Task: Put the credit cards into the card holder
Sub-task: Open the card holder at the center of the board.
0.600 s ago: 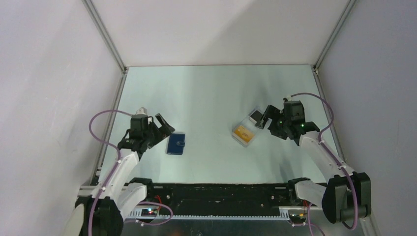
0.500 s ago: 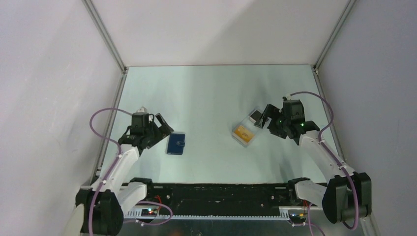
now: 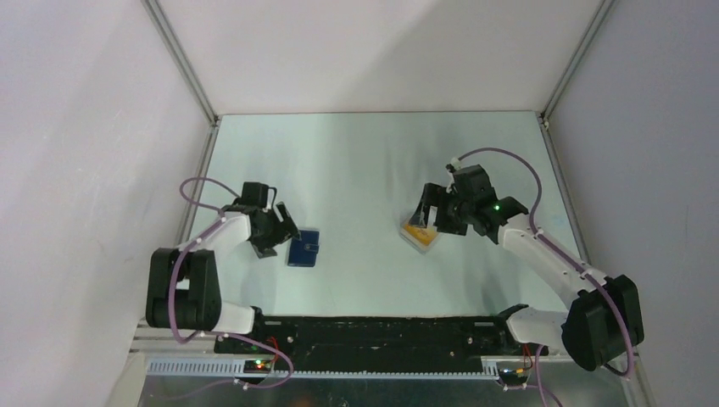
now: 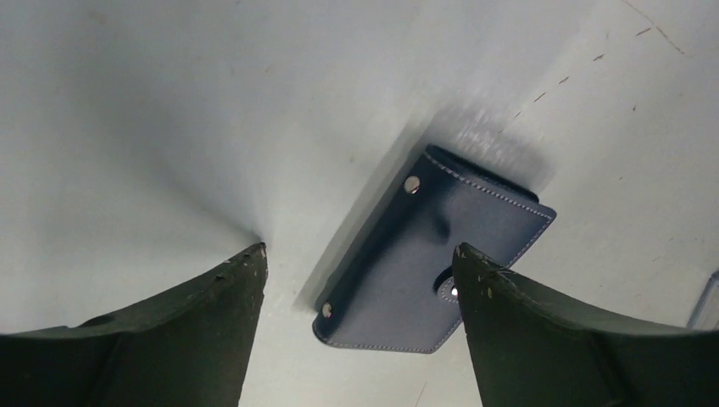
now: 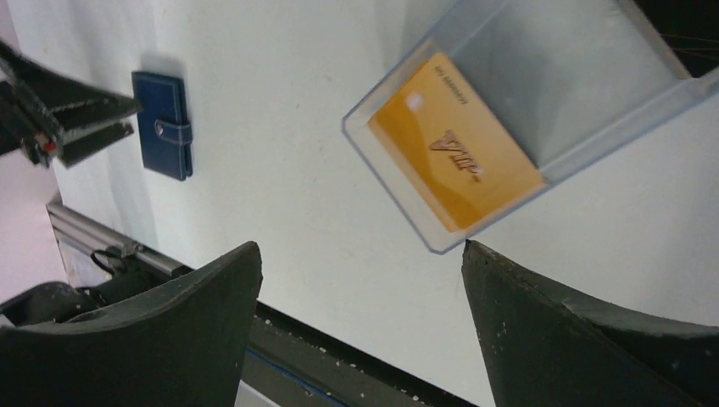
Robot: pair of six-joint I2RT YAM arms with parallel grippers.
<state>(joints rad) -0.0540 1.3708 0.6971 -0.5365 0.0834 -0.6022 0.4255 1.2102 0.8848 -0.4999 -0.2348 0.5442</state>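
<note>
- Spread left claw [image 4: 358, 250]: card holder [image 4: 432, 246] lies just ahead between its tips, seemingly untouched.
- Spread right claw [image 5: 360, 246]: credit cards [image 5: 454, 153] in clear case [image 5: 543, 76] just ahead.

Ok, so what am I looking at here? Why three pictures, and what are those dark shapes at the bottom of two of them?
It is one moment seen by three cameras. The wide picture looks down from above on two robot arms bolted at the near edge of a pale table. Each arm ends in a two-finger gripper. The other two pictures come from small cameras on the wrists, so the dark shapes there are that arm's own gripper seen from close up. The left gripper hangs open over a blue card holder, which lies closed on the table. The right gripper hangs open over a clear case with an orange card in it. Neither gripper holds anything.
</note>
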